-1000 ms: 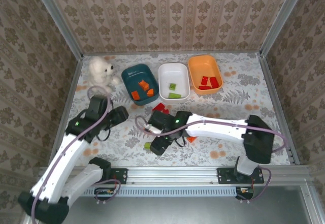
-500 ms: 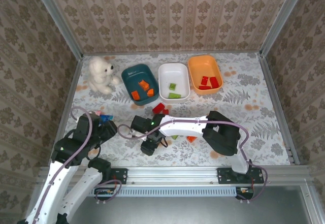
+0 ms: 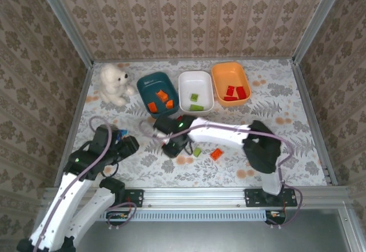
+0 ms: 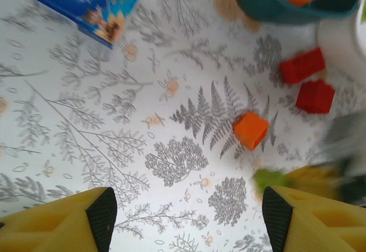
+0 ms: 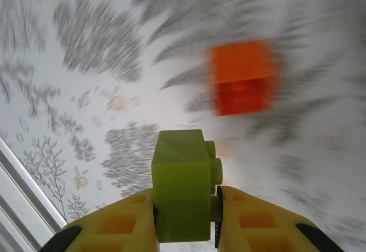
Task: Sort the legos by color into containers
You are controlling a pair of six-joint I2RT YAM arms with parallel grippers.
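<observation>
My right gripper (image 5: 186, 206) is shut on a light green lego (image 5: 182, 190) and holds it above the floral table, with a blurred orange lego (image 5: 242, 78) below. From above, the right gripper (image 3: 171, 147) hangs in front of the teal container (image 3: 143, 85). My left gripper (image 4: 189, 213) is open with nothing between its fingers, over bare table near an orange lego (image 4: 250, 130) and two red legos (image 4: 302, 66). The teal container holds orange legos (image 3: 162, 96), the white container (image 3: 196, 78) green ones (image 3: 197, 107), and the orange container (image 3: 229, 69) red ones (image 3: 230, 90).
A green lego (image 3: 197, 152) and an orange lego (image 3: 216, 154) lie loose on the table to the right of the right gripper. A white plush bear (image 3: 114, 83) sits at the back left. A small blue packet (image 4: 86, 3) lies by the left gripper (image 3: 127, 144).
The right gripper has shut on the green lego and lifted it away from the near edge toward the containers. The left arm has drawn back toward the near left.
</observation>
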